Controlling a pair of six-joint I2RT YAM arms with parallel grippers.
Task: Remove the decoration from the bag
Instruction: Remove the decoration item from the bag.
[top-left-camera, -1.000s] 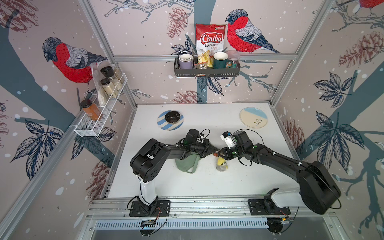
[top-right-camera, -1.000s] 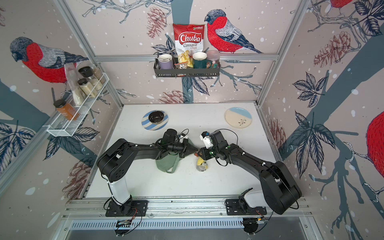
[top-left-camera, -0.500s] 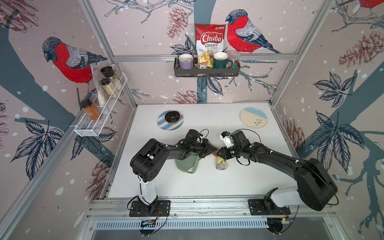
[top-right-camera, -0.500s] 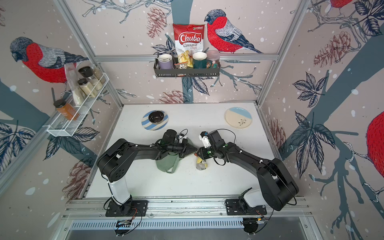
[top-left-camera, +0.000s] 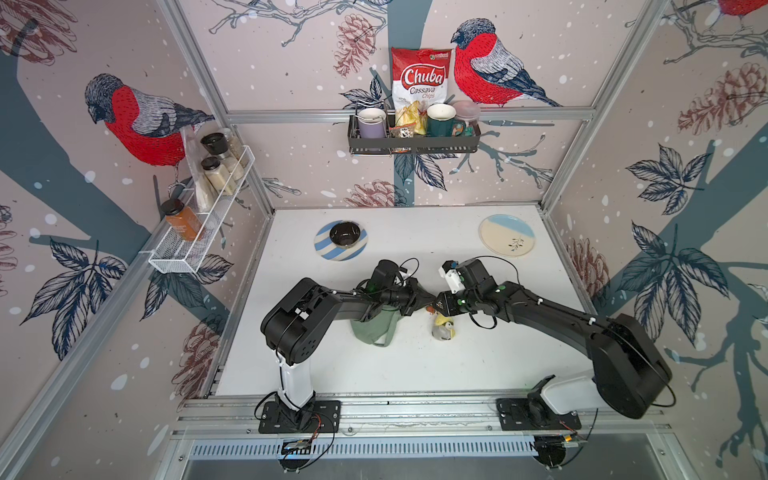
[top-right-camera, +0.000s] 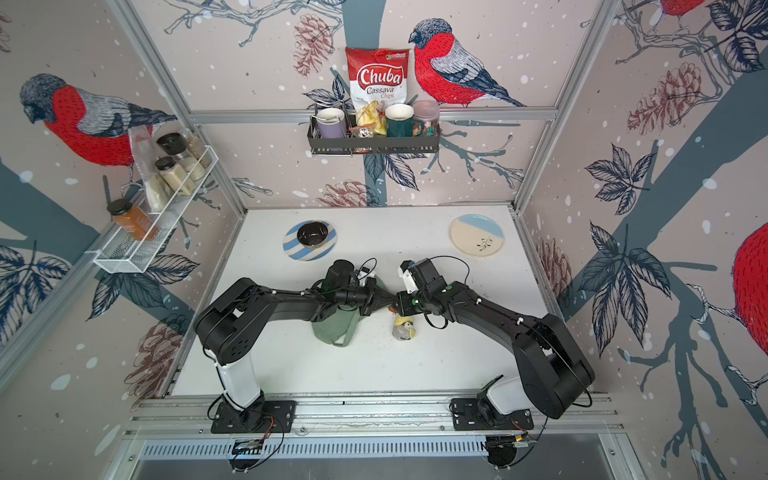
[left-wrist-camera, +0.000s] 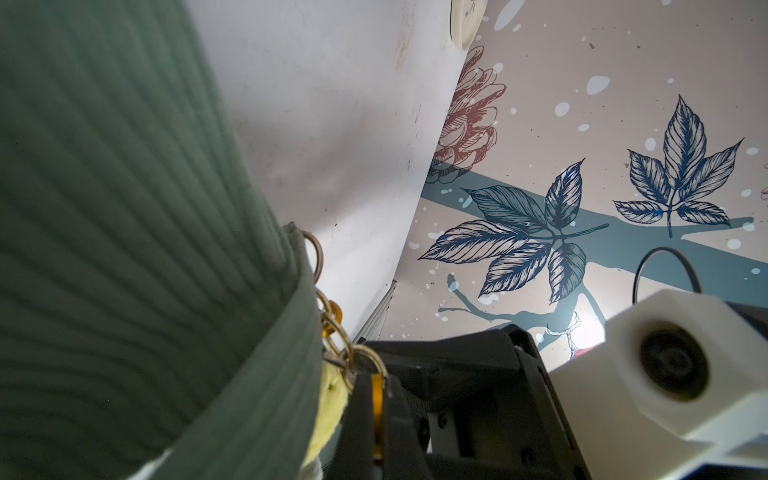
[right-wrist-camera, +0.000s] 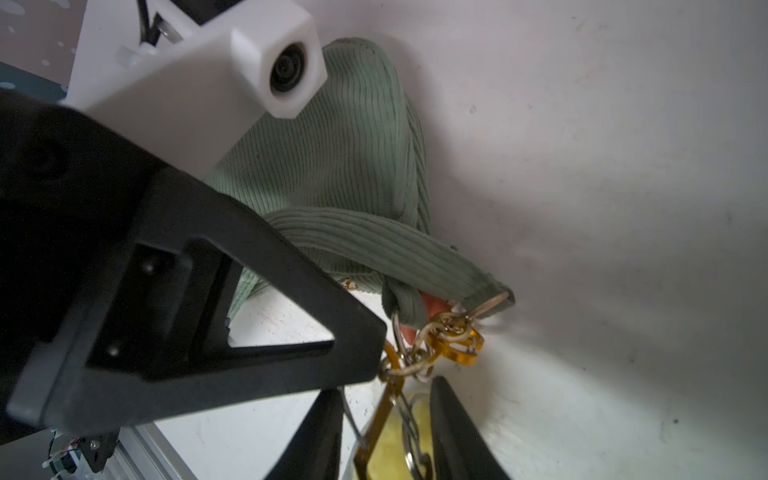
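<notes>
Bag: one soft green ribbed cloth bag (top-left-camera: 374, 330), mid white surface (top-left-camera: 415, 361)
Toy: one small yellow-grey fluffy toy (top-left-camera: 444, 328) beside it, on a gold chain (right-wrist-camera: 415, 365)
Plates: two, a blue-striped plate (top-left-camera: 340, 254) and a cream and blue plate (top-left-camera: 507, 239); one black bowl (top-left-camera: 344, 233)
Arms: two, left arm (top-left-camera: 332, 301) and right arm (top-left-camera: 552, 316) bent inward, tips almost touching
Left pincer (top-left-camera: 428, 297): squeezed tight on the chain's gold clasp
Right pincer (right-wrist-camera: 384, 390): a little open, chain in the gap

One bag (top-left-camera: 374, 328) at the left gripper (top-left-camera: 430, 299), one plush decoration (top-left-camera: 443, 329) just beside the right gripper (top-left-camera: 437, 306), and beyond both two plates (top-left-camera: 507, 235), one bowl (top-left-camera: 344, 233), two mugs (top-left-camera: 441, 120) and one chip packet (top-left-camera: 422, 79).
</notes>
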